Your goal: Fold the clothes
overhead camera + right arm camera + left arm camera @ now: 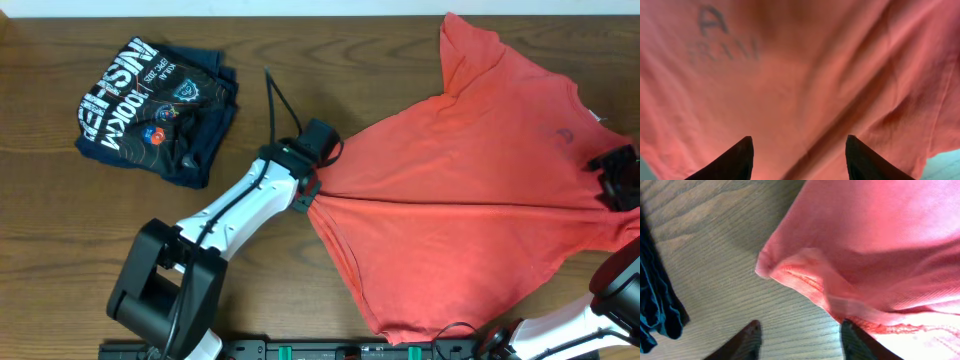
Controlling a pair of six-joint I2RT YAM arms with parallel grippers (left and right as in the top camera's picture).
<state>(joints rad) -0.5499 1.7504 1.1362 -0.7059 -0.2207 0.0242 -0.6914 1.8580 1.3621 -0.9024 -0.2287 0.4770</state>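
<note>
**Two pincers stand spread at opposite ends of the orange-red T-shirt**

The T-shirt lies opened out on the wooden worktop, with one sleeve reaching toward the far edge and the cloth creased in long lines that run to a point at one end. One edge of the T-shirt runs out of the overhead picture.

The left pincer is at that pointed end. Its fingers stand apart, with bare wood showing between them. The T-shirt's stitched hem, bunched into a small fold, lies just ahead of them. The tip of one finger shows in front of the cloth; the other finger is clear of the T-shirt. Nothing is pinched between them.

The right pincer is at the opposite end of the T-shirt, over the cloth near its edge. Its fingers are also spread. Cloth fills the space between and beyond them, with faint lettering showing through it. Whether the fingertips press on the T-shirt cannot be told.

A dark navy folded shirt with white lettering lies well apart from the T-shirt, beyond the end where the left pincer is.
</note>
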